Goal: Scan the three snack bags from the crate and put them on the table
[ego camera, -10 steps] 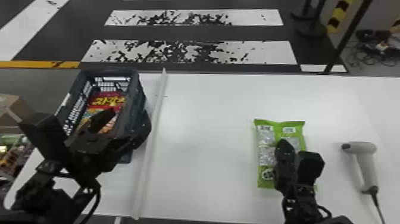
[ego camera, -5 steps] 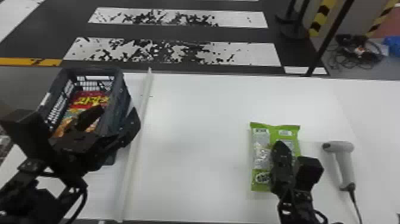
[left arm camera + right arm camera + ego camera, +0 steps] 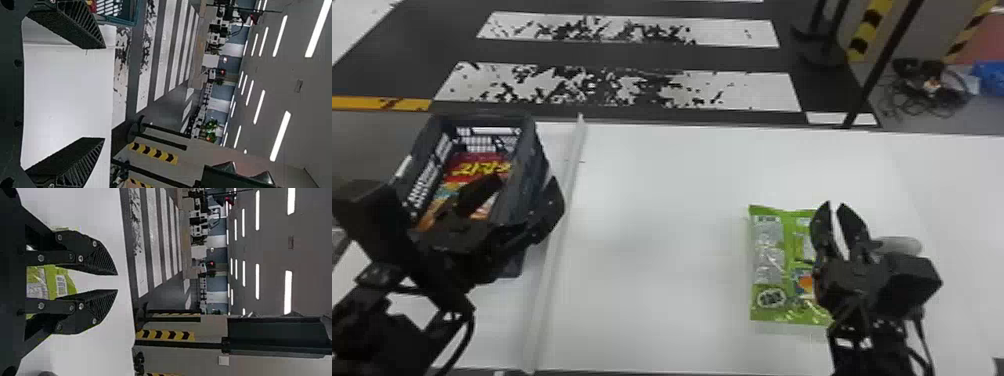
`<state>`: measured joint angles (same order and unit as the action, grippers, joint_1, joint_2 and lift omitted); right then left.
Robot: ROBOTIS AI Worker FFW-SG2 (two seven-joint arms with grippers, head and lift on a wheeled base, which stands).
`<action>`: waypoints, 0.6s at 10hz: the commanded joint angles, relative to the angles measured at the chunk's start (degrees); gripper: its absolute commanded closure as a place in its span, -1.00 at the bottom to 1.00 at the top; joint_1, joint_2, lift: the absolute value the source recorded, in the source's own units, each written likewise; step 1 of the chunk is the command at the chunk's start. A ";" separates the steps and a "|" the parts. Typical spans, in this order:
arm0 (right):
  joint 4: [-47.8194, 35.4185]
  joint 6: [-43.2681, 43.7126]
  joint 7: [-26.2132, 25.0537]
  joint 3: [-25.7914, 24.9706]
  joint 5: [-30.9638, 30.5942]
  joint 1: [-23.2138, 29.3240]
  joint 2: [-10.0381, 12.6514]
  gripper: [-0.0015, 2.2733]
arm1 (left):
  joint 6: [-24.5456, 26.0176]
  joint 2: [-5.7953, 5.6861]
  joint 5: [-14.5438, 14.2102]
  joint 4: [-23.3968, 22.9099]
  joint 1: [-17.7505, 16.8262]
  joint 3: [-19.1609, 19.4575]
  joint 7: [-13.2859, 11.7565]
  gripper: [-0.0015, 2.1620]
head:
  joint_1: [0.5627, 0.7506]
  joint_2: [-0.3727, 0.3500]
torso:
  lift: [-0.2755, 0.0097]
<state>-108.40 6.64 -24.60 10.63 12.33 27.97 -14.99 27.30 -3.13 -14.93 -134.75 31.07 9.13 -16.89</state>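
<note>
The dark crate (image 3: pixel 524 175) stands at the table's left with a red snack bag (image 3: pixel 477 165) inside. Over its near part is my left gripper (image 3: pixel 519 205), fingers spread wide; in the left wrist view the left gripper (image 3: pixel 103 94) is open with nothing between its fingers. A green snack bag (image 3: pixel 767 260) lies flat on the white table (image 3: pixel 652 250), right of the middle. My right gripper (image 3: pixel 834 207) is above its right part, partly open and empty. In the right wrist view, the green bag (image 3: pixel 51 282) lies beyond the right gripper (image 3: pixel 117 282). The scanner (image 3: pixel 899 245) is partly hidden behind the right gripper.
A pale strip (image 3: pixel 559 240) runs front to back on the table, just right of the crate. Past the far edge lies a striped floor (image 3: pixel 632 55). Black posts (image 3: pixel 882 60) and a heap of cables (image 3: pixel 927 90) are at the back right.
The head view has shifted, so the table's things sit slightly farther left. My right gripper has moved rightward, now covering part of the scanner, and its fingers have parted. The green bag still lies flat.
</note>
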 commanded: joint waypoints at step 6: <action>-4.81 -18.91 12.30 -18.54 1.74 3.76 -3.29 -0.93 | -1.32 -0.39 -0.19 1.51 -0.40 1.24 -0.42 -0.97 | 0.41 -0.42 | 0.28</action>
<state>-113.74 -11.53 -12.57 -6.28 13.82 31.61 -18.16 26.14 -3.51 -15.13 -133.51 30.69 10.21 -17.30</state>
